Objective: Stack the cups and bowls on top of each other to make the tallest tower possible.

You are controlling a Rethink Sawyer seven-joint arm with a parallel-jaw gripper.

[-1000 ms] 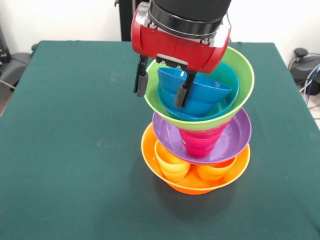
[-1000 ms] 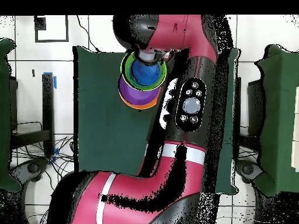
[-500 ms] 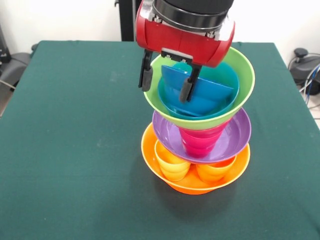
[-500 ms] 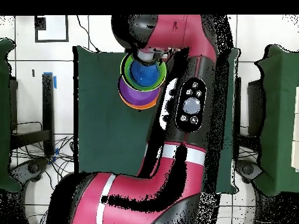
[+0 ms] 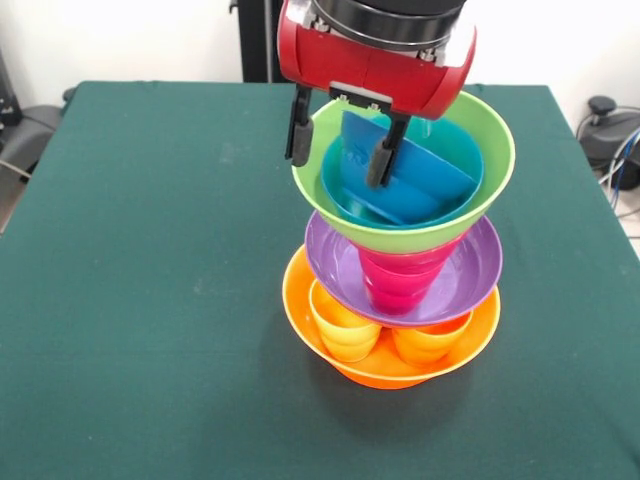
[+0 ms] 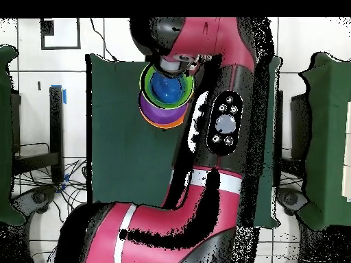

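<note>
Green-clothed table point(image 5: 150, 300) carries your tower point(image 5: 400, 290) mid-table, nearly built, blue bowl point(image 5: 400, 185) tilted inside the lime bowl point(image 5: 470, 215), gripper point(image 5: 340, 145) spread open, holding nothing, straddling lime's rim; bowl needs levelling.

The tower point(image 5: 400, 270) is built on a large orange bowl point(image 5: 330, 355) set upright on the worktop. Inside that bowl, two yellow cups are seen side by side. A purple bowl point(image 5: 470, 265) is carried above them, and a red cup point(image 5: 400, 280) stands upright in it. On the red cup a lime green bowl point(image 5: 480, 170) is balanced, tilted slightly. In it a light blue bowl point(image 5: 345, 195) is nested, and a dark blue bowl point(image 5: 425, 185) lies tipped steeply on its side within.
</note>
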